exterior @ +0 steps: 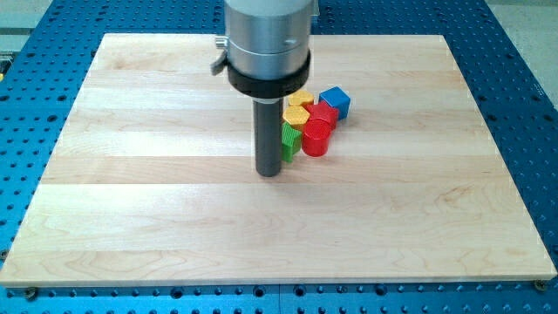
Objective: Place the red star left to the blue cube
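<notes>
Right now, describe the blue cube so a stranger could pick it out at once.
Start at the wooden board and find the tight cluster of small blocks just right of centre, beside my tip. The blue cube sits at the cluster's far right, toward the view's top. It is the only blue piece, next to a yellow block and red blocks.

My tip [271, 172] touches the green block [289, 142] beside the red cylinder [323, 114] and a yellow hexagon.

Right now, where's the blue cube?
The blue cube sits just right of the view's centre, toward the top, at the right end of the cluster, touching the red block; my tip is lower left.
</notes>
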You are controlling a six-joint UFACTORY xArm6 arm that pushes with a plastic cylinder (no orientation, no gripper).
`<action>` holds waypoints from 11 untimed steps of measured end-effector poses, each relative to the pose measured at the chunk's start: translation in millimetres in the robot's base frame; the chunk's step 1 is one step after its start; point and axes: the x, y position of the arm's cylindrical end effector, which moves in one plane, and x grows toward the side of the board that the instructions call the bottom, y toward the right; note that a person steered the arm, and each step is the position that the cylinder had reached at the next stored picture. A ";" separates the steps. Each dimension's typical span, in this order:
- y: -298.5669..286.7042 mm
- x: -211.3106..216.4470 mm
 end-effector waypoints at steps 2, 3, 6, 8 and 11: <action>40.6 -26.9; 48.9 -33.5; 129.1 -56.3; 100.8 -56.5; 95.3 -104.1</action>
